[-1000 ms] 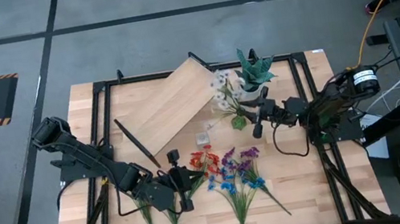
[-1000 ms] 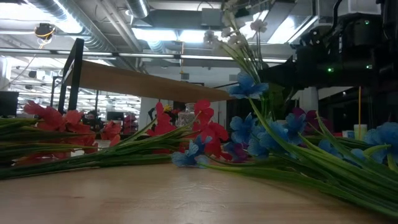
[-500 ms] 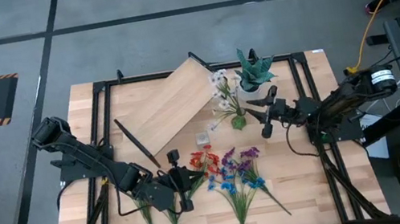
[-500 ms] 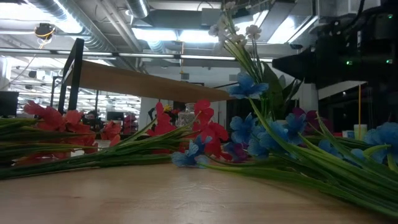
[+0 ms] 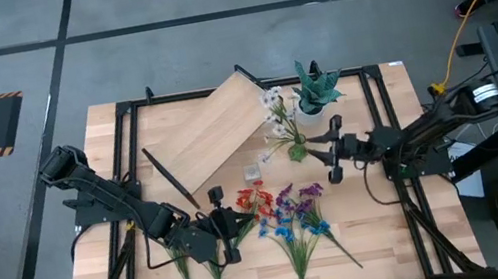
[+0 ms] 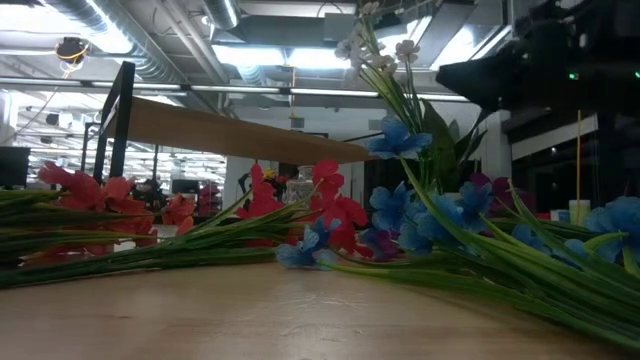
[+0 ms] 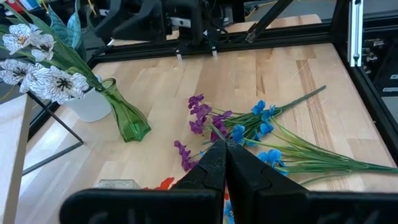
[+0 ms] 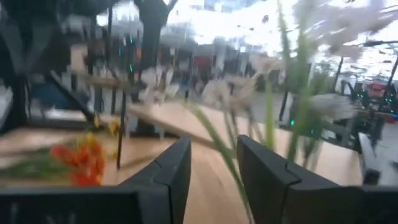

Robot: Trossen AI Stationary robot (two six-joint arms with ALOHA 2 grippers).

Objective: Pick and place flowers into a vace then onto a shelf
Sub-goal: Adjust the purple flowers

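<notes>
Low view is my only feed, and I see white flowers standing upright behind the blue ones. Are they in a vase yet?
Observer: Yes. The white flowers stand in a green glass vase, upright on the table next to a white pot.
Operator: Where is the right gripper?
Observer: The right gripper is just beside the vase, open and not gripping it.
Operator: And the left one?
Observer: The left gripper is shut, near the loose flowers that lie flat on the table.
</notes>
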